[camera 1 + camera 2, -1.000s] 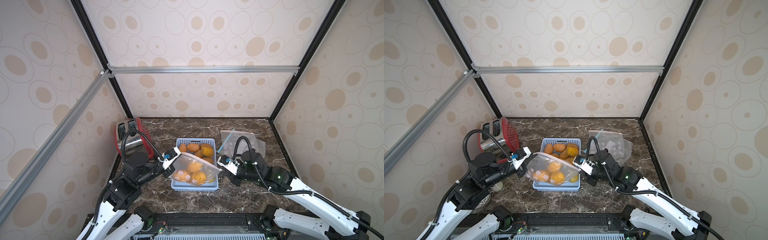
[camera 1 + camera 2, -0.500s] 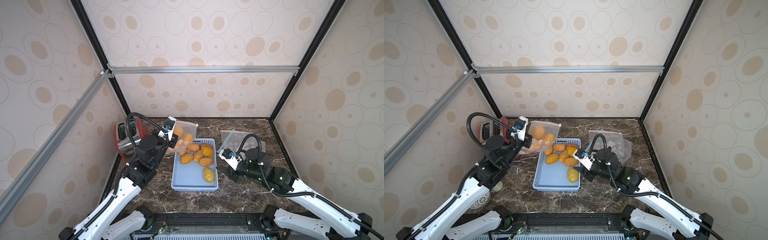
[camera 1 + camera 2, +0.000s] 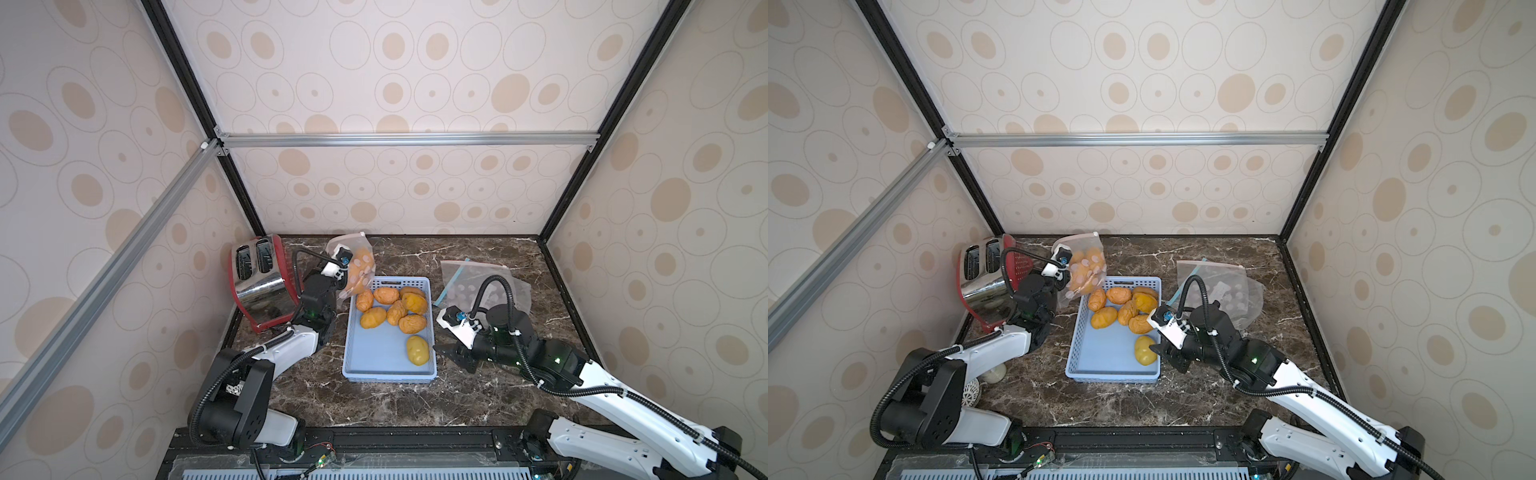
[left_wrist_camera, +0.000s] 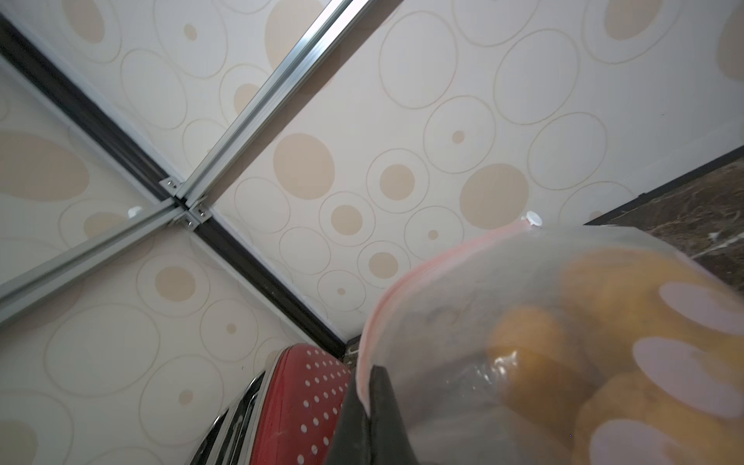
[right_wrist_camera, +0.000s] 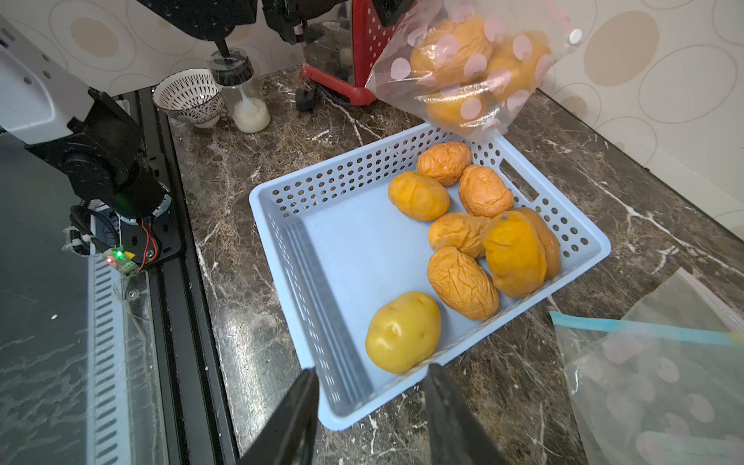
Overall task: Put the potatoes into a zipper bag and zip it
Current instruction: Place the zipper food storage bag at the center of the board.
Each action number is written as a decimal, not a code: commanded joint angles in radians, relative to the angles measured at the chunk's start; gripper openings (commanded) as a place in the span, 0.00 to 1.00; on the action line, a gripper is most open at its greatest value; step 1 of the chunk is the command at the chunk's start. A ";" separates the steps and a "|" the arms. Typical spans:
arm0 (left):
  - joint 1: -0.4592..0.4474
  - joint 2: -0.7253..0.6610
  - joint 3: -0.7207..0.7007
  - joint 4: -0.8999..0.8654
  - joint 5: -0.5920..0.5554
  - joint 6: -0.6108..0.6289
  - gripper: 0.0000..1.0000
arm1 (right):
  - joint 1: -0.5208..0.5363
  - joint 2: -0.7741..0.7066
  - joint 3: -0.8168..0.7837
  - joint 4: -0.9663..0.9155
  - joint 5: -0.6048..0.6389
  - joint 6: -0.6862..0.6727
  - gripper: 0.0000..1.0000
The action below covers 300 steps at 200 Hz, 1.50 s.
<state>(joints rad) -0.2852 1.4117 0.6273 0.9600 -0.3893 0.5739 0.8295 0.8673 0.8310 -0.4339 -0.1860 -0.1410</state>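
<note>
Zipper bag (image 3: 358, 266) of potatoes (image 5: 451, 52) is held raised, pinched at its rim by the left gripper (image 4: 364, 388); right gripper (image 5: 372, 368) is seen parted, empty, beside the blue basket (image 5: 282, 193).

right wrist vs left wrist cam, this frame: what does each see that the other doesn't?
Only right wrist: the blue basket with loose potatoes, the open right gripper beside it, a patterned bowl, a shaker jar and empty bags on the counter.
Only left wrist: the left gripper shut on the held bag's pink zipper strip, the white slider tab and the frame's beam joint.
Both: the held bag, its bagged potatoes and the red toaster.
</note>
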 commanded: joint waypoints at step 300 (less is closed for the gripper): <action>0.124 -0.583 0.176 -0.857 0.467 -0.733 0.99 | -0.340 0.516 0.282 -0.159 0.345 0.521 0.62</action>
<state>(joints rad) -0.1665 0.8818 0.8078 0.2970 -0.0216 -0.1184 0.5434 1.2991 1.0607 -0.5121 0.1364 0.2554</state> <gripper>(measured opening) 0.986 0.606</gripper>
